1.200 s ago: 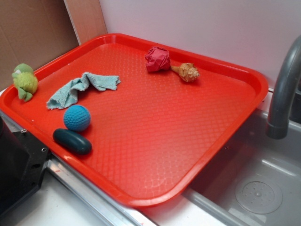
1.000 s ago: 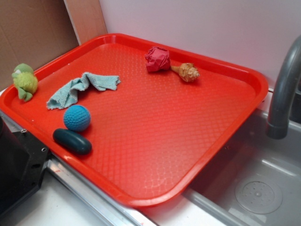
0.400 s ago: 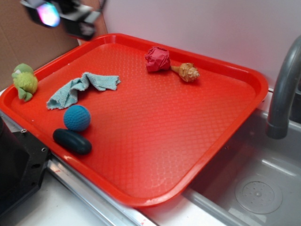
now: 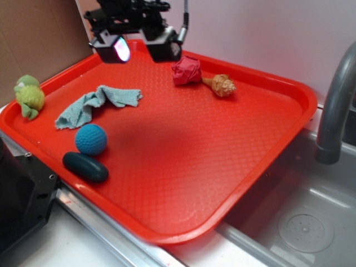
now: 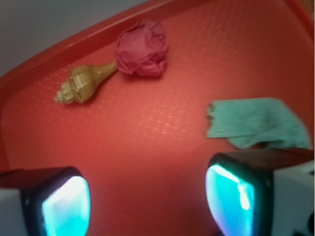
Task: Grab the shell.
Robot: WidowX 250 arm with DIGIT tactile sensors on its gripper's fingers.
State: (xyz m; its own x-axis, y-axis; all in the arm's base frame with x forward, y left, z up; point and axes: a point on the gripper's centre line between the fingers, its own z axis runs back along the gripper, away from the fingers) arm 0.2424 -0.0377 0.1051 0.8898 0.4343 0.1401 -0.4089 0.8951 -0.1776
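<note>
Shell position, exterior view: on the red tray, toward the tray's 1 o'clock area near the far rim. Its thin stem points toward 9 o'clock and ends right at the dark-red wad. The gripper hangs above the tray's far-left portion, at 9 o'clock from the wad and well apart from the shell. Its two fingers are spread with a clear gap between them, and nothing is held. A teal cloth lies at the tray's 9 o'clock area, with a blue ball and a dark oval object toward 8 o'clock. A green plush toy sits at the left rim. A grey faucet stands at 3 o'clock over a sink.

Wrist view: the shell appears at 11 o'clock, its stem touching or nearly touching the wad at 12 o'clock. The cloth lies at 3 o'clock. Both fingertips glow cyan at the lower edge, set wide apart over bare tray.
</note>
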